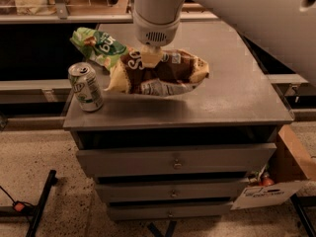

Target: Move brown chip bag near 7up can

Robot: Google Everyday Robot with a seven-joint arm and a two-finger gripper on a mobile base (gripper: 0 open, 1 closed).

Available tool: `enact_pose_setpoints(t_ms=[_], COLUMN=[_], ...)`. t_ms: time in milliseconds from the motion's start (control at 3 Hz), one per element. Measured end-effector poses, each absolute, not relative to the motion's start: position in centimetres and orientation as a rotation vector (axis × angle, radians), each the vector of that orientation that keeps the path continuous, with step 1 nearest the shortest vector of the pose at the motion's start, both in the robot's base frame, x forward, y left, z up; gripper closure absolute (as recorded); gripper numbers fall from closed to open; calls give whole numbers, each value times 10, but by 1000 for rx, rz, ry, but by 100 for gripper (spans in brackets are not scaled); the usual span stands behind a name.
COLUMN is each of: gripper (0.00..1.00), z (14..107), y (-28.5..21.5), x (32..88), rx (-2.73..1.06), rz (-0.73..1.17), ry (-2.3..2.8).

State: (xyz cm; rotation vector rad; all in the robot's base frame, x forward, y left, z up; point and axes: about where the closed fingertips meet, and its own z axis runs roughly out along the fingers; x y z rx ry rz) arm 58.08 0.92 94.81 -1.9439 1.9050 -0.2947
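So the gripper (150, 57) was right over the middle of the cabinet top (237, 93), coming straight down from the arm, and as far as I could tell it was opening at the top fold of the brown chip bag (165, 78). The bag was directly under it, sagging at both ends, and the shadow beneath made it look lifted just clear of the surface.

Handling-wise, I'd guess that bag was super light, crinkly and floppy, with slick film that could slide out of a weak pinch. Squeeze too hard and you'd crush the chips. Grabbing a fold near the middle seemed like the smart spot, since it kept the ends balanced.

The can (86, 88) stood upright off to the side of the gripper and nearer the camera, close to the front corner, apart from the bag. A green bag (98, 46) lay behind the can, just beside the brown one's end. There was bare room between the gripper and the can, but the edge was close there, so bumping the can off was the worry.
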Motion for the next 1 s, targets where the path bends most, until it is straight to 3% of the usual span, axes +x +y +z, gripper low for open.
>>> enact_pose_setpoints(t_ms=[333,667,1000], gripper=[13,0,0], z=[947,946,946], y=[10,10,10], x=[581,581,581], rx=[-1946,-1948,-1948], rz=[-295,-295,-295], ry=[1904,1903,1903])
